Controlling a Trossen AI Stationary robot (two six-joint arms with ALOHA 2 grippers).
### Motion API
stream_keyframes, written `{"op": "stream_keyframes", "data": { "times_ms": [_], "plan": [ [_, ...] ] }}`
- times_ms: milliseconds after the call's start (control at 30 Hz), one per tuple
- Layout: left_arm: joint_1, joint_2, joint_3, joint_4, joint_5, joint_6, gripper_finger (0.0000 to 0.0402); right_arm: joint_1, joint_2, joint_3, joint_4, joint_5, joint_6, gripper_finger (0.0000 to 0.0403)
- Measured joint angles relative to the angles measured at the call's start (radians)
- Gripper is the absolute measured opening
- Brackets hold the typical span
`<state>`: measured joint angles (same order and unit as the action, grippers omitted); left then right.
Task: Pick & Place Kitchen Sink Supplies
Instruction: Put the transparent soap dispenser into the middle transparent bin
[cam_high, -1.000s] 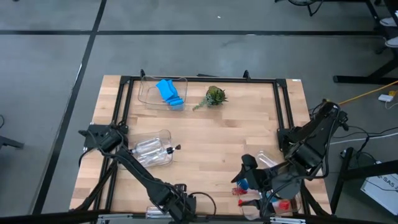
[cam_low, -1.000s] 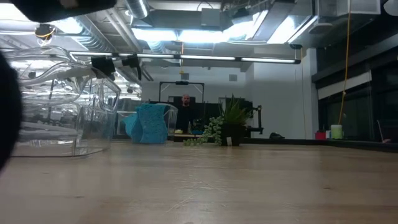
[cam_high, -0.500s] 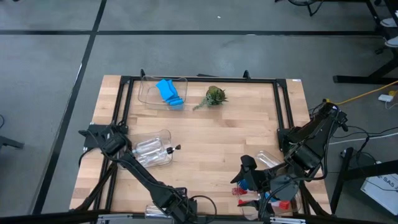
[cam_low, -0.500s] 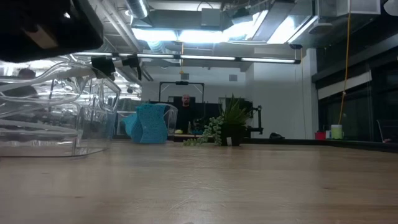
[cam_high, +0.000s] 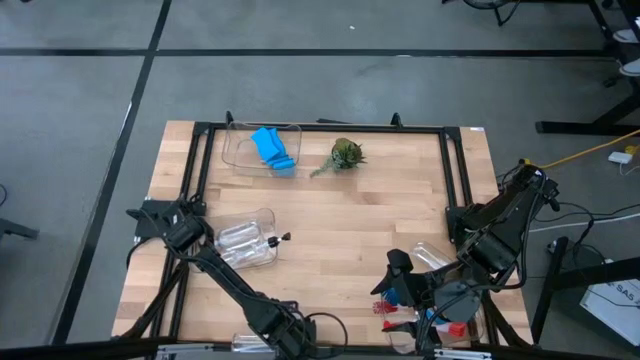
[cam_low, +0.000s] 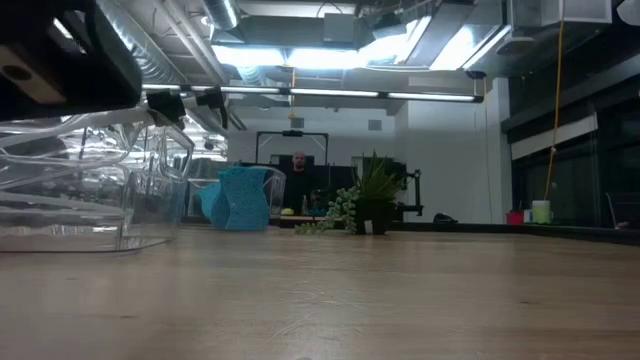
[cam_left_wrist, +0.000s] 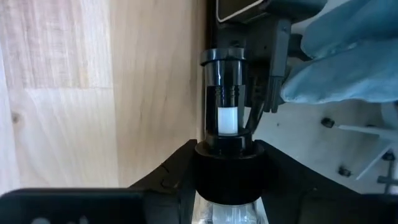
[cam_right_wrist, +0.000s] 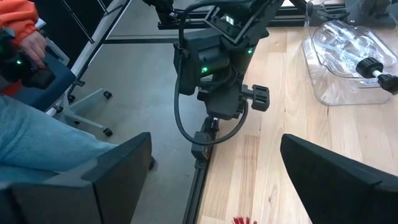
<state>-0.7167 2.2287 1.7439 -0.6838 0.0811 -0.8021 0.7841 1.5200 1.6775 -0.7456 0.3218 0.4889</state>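
Pump bottle (cam_left_wrist: 225, 118) clamped at its black collar between the fingers of the left gripper (cam_left_wrist: 227, 155), pump head pointing away from the wrist, over the edge of the wooden counter (cam_left_wrist: 93, 93). Seen from the left wrist; from above, the left gripper (cam_high: 285, 338) at the counter's near edge, a clear bottle shape at its fingers. More pump bottles (cam_high: 240, 240) lying in a clear bin (cam_high: 262, 216), well beyond the left gripper, toward its arm's base. Blue sponge (cam_high: 272, 148) standing in a second bin (cam_high: 235, 150), farther off still, just beside a small plant (cam_high: 345, 155). Red and blue brushes (cam_high: 390, 305) just beside the right gripper (cam_high: 392, 280). Right gripper (cam_right_wrist: 227, 186) spread wide, holding nothing. From counter level, only bin, sponge (cam_low: 240, 197) and plant, with a person (cam_low: 298, 165) far behind.
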Motion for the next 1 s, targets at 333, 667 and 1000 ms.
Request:
{"op": "stream_keyframes", "data": {
  "times_ms": [333,667,1000],
  "plan": [
    [0.012,-0.092,0.0,-0.002,-0.087,-0.033,0.0126,0.0,0.0,0.0,-0.001,0.0,-0.007,0.0352],
    [0.012,-0.301,0.0,0.012,-0.307,-0.004,0.0126,0.0,0.0,0.0,0.0,0.0,-0.023,0.0352],
    [0.024,-0.521,0.0,-0.161,-0.489,0.004,0.0126,0.0,0.0,0.0,0.001,0.001,-0.022,0.0352]
  ]
}}
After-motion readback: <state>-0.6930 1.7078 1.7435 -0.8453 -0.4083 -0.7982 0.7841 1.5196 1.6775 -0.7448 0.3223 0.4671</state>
